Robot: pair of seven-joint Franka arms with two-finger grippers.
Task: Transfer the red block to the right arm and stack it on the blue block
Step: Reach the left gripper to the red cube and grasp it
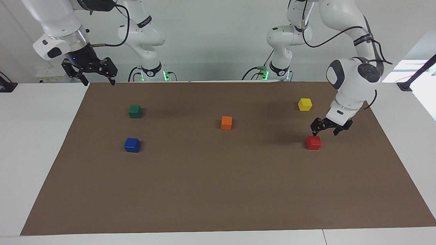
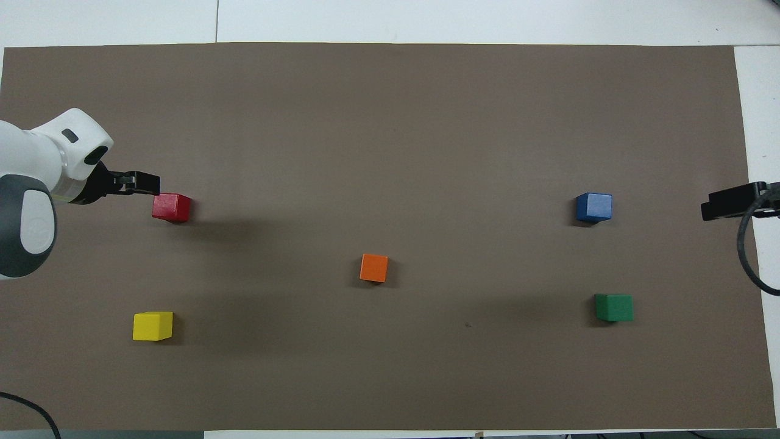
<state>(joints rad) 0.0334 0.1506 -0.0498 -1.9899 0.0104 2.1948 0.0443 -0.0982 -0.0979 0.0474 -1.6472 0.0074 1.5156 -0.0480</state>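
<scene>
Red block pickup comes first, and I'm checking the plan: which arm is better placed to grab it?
Left. The left gripper hangs open just above the red block, while the right gripper waits over the table's edge near the green block.

A white table (image 1: pixel 41 136) carries a brown mat (image 1: pixel 218 190) with red (image 1: pixel 313 142), blue (image 1: pixel 132 145), green (image 1: pixel 135 111), orange (image 1: pixel 226 123) and yellow (image 1: pixel 305 104) blocks.

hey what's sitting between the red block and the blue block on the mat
Only the orange block, about midway between the red block and the blue block and a bit nearer the robots than their line. The overhead view shows it best.
</scene>
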